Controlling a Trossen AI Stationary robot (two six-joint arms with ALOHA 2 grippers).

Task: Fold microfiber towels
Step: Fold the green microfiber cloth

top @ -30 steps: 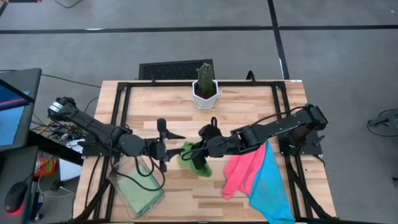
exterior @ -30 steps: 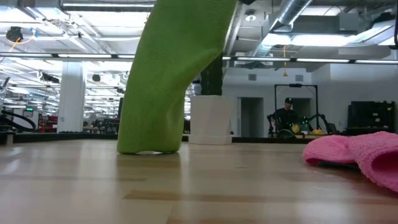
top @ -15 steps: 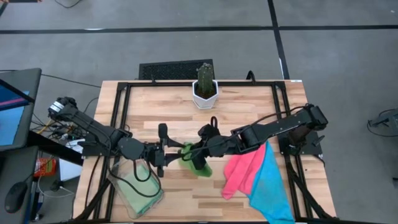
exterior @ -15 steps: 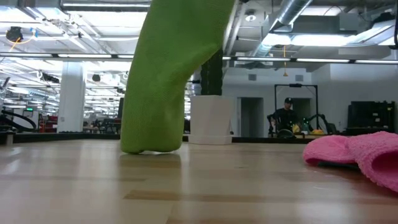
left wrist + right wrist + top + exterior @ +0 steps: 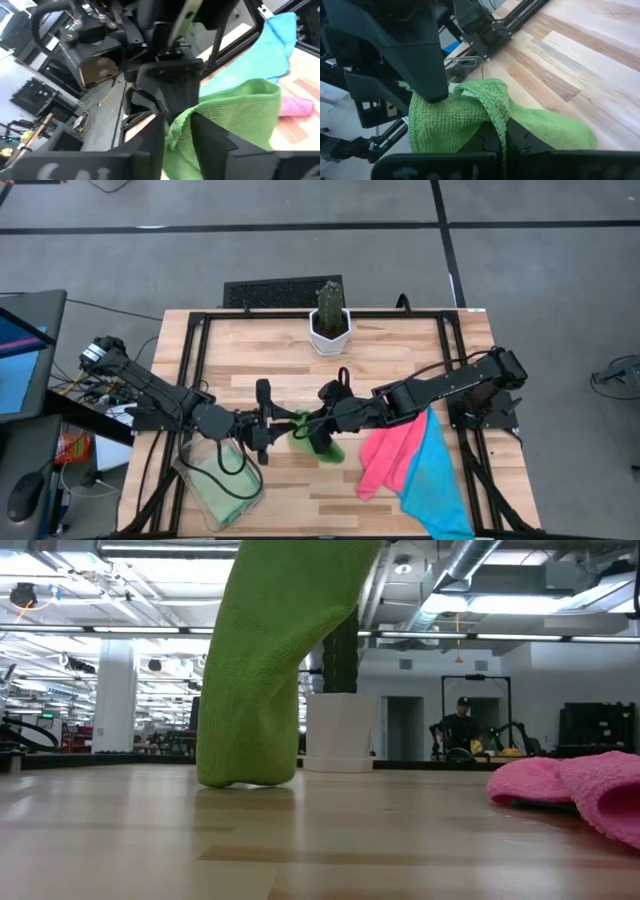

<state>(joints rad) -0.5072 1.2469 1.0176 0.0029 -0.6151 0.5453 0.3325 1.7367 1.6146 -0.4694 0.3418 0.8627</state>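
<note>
In the low view the green towel (image 5: 265,660) runs off the top edge, with both grippers above the frame. The pink towel (image 5: 575,790) is cut off at the right edge. The blue towel (image 5: 440,490) overhangs the table's front edge, its tip out of frame.

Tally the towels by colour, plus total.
Green: 2, one held up by both tools over the table, one in the clear bin
Pink: 1
Blue: 1
Total: 4
</note>
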